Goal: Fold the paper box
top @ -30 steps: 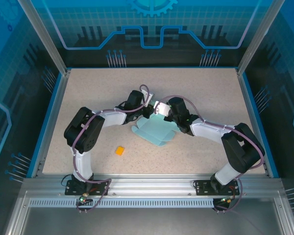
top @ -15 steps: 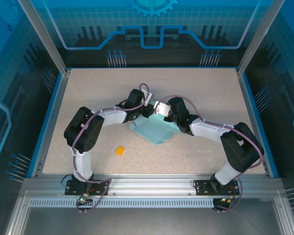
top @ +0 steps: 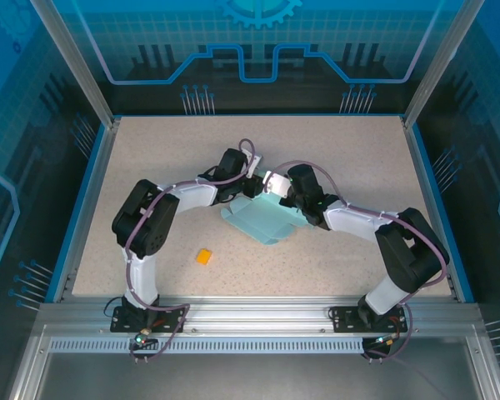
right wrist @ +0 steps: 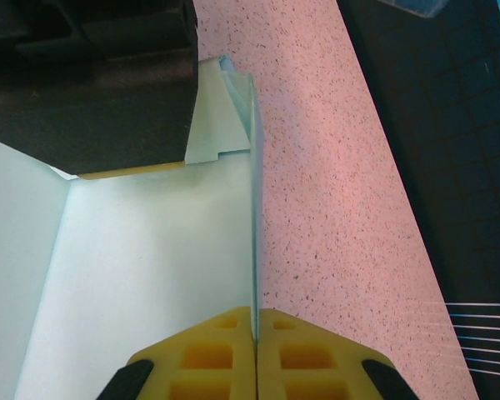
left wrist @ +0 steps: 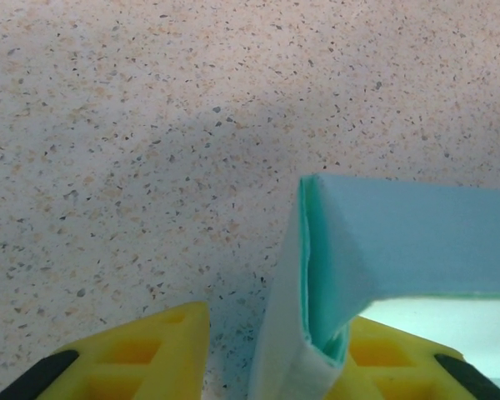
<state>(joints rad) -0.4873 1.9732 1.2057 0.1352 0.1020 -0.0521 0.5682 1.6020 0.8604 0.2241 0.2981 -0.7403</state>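
The paper box (top: 262,223) sits on the tabletop (top: 358,150), its upright wall pinched by the shut right pincer (right wrist: 256,315) to steady it, while the left pincer (left wrist: 275,333) straddles its folded corner, partly open, seemingly gripping nothing

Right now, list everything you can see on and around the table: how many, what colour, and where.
paper box: one, pale light blue, mid-table between the two grippers, partly folded with a wall standing up.
orange block: one, orange, on the table to the left of the box and nearer the arm bases, apart from it.
table: one, speckled beige with a blue rim.
frame rail: one, silver, along the near edge by the arm bases.
left gripper: one, yellow fingers, open, standing either side of a folded wall of the box.
right gripper: one, yellow fingers, shut on a thin edge of the box.
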